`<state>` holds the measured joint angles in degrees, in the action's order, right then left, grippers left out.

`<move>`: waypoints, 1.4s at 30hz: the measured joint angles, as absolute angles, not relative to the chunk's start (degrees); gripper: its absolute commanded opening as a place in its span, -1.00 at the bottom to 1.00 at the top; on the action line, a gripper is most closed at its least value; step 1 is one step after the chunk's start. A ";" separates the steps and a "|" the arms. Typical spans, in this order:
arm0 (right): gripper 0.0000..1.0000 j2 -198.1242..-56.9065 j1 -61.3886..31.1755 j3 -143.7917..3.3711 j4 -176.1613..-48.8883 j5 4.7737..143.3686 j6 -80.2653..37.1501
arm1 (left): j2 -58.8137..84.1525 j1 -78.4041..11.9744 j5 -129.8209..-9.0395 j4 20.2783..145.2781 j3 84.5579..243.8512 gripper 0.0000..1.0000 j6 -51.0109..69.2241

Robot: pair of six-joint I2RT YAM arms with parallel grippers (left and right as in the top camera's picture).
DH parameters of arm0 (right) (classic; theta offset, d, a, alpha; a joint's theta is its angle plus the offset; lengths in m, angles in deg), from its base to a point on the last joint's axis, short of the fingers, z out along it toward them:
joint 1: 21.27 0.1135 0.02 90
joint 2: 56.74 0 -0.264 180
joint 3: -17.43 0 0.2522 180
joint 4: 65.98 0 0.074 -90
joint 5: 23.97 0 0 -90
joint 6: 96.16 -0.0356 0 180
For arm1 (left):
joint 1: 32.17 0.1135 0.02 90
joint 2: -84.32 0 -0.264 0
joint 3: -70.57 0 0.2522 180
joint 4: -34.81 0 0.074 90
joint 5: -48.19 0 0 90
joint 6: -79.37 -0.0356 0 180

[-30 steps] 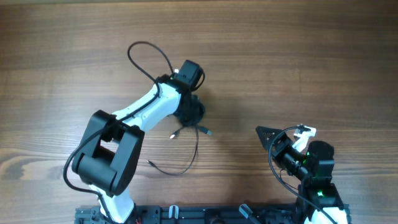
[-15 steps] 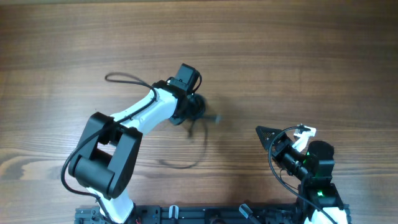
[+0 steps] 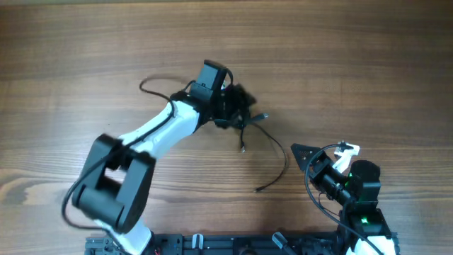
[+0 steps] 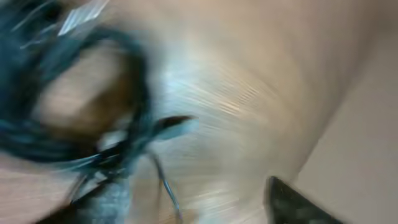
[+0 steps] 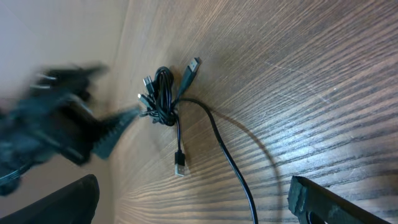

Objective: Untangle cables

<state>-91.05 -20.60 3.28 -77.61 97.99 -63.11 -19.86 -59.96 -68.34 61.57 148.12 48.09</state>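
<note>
Showing left gripper [image 3: 236, 108] at cables [image 5: 163, 96], centre of overhead view, prob. positioning to work the knot loose; not telling whether jaws open or closed, too blurred. Parking right gripper [image 3: 322, 154] lower right, jaws gaping and empty, likely waiting its turn. Looking thin, black: tight bunch w/ plug ends poking out, one long cord trailing toward lower right across table [image 3: 368, 64].

The counter [image 3: 354, 57] looks like wood, brown with a fine running grain. It is smooth and mostly matt, with a soft sheen where the light catches it. The cables [image 5: 163, 99] have thin black sheaths, rubbery plastic by the look of them, faintly shiny. Their plugs [image 5: 194, 65] end in small bright metal tips. The left arm [image 3: 152, 131] wears smooth white plastic shells, with black parts at the joints. The right gripper [image 3: 303, 154] looks like dull black plastic.
</note>
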 measured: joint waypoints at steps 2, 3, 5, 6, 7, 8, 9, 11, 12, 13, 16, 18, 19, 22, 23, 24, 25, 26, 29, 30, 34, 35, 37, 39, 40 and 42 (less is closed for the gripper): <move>0.99 -91.05 -20.60 3.31 -77.63 97.99 -62.34 | -15.21 -59.96 -68.36 59.71 148.14 1.00 28.90; 1.00 -91.05 -20.60 3.28 -77.63 97.95 -61.97 | -13.55 -59.96 -68.38 59.62 148.14 1.00 20.29; 1.00 -91.05 -20.60 3.31 -77.63 97.95 -61.53 | -10.86 -59.96 -68.23 59.36 148.25 1.00 1.10; 0.99 -91.05 -20.60 3.31 -77.61 97.95 -61.49 | -10.62 -59.96 -67.90 59.27 148.31 1.00 -5.24; 0.99 -91.05 -20.60 3.31 -77.63 97.95 -61.45 | -10.62 -59.96 -67.55 59.27 148.31 1.00 -9.96; 1.00 -91.05 -20.60 3.28 -77.63 97.95 -61.32 | -10.77 -59.96 -66.61 59.45 148.31 1.00 -14.73; 0.99 -91.05 -20.60 3.31 -77.63 97.95 -61.32 | -11.06 -59.96 -65.36 59.45 148.31 0.97 -19.71; 0.99 -91.05 -20.60 3.31 -77.61 97.95 -61.32 | -12.15 -59.96 -62.79 59.47 148.31 0.89 -27.69; 1.00 -91.05 -20.60 3.31 -77.63 97.93 -61.32 | -12.91 -59.96 -61.61 59.47 148.31 0.86 -30.75; 1.00 -91.05 -20.60 3.28 -77.63 97.95 -61.32 | -13.88 -59.96 -60.29 59.45 148.31 0.78 -34.12; 0.99 -91.05 -20.60 3.31 -77.63 97.93 -61.32 | -17.53 -59.96 -56.78 59.45 148.31 0.79 -42.01; 0.99 -91.05 -20.60 3.31 -77.63 97.93 -61.32 | -19.86 -59.96 -55.29 59.45 148.31 0.79 -46.40; 1.00 -91.05 -20.60 3.31 -77.61 97.93 -61.32 | -20.87 -59.96 -54.85 59.45 148.31 0.79 -48.93; 1.00 -91.05 -20.60 3.31 -77.63 97.95 -61.29 | -23.21 -59.93 -54.22 58.07 148.31 0.79 -51.69; 1.00 -91.05 -20.60 3.31 -77.63 97.93 -61.32 | -23.89 -59.89 -54.00 56.60 148.31 0.79 -52.26; 0.99 -91.05 -20.60 3.28 -77.65 97.93 -61.32 | -24.59 -59.65 -53.67 55.31 148.31 0.75 -52.93; 0.98 -91.05 -20.60 3.31 -77.61 97.93 -61.32 | -25.04 -59.37 -53.61 54.51 148.31 0.70 -53.31; 1.00 -91.05 -20.60 3.31 -77.63 97.93 -61.32 | -25.50 -59.00 -53.61 53.68 148.31 0.69 -53.50; 0.99 -91.05 -20.60 3.31 -77.63 97.93 -61.32 | -27.08 -57.66 -53.56 52.15 148.31 0.82 -54.11; 0.99 -91.05 -20.60 3.31 -77.63 97.93 -61.32 | -28.00 -57.01 -53.58 52.15 148.31 0.89 -54.16; 0.99 -91.05 -20.60 3.31 -77.63 97.88 -61.32 | -29.94 -55.98 -55.03 51.64 148.38 -0.04 -54.51; 0.99 -91.05 -20.60 3.28 -77.63 97.71 -61.32 | -30.27 -55.98 -55.75 51.56 148.38 -0.46 -54.60; 1.00 -91.05 -20.60 3.31 -77.63 97.49 -61.32 | -31.01 -56.09 -57.67 51.64 148.47 -0.92 -54.49; 1.00 -91.05 -20.60 3.31 -77.63 97.47 -61.32 | -31.08 -56.09 -58.50 51.82 148.86 -0.92 -54.36; 0.99 -91.05 -20.60 3.31 -77.63 97.47 -61.32 | -30.99 -56.09 -58.81 51.82 149.30 -0.92 -53.57; 0.99 -91.05 -20.60 3.28 -77.63 97.47 -61.32 | -30.99 -56.09 -58.70 51.91 149.39 -0.92 -51.40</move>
<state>-91.05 -20.60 3.28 -77.63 97.47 -61.32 -30.99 -56.09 -58.70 51.91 149.39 -51.40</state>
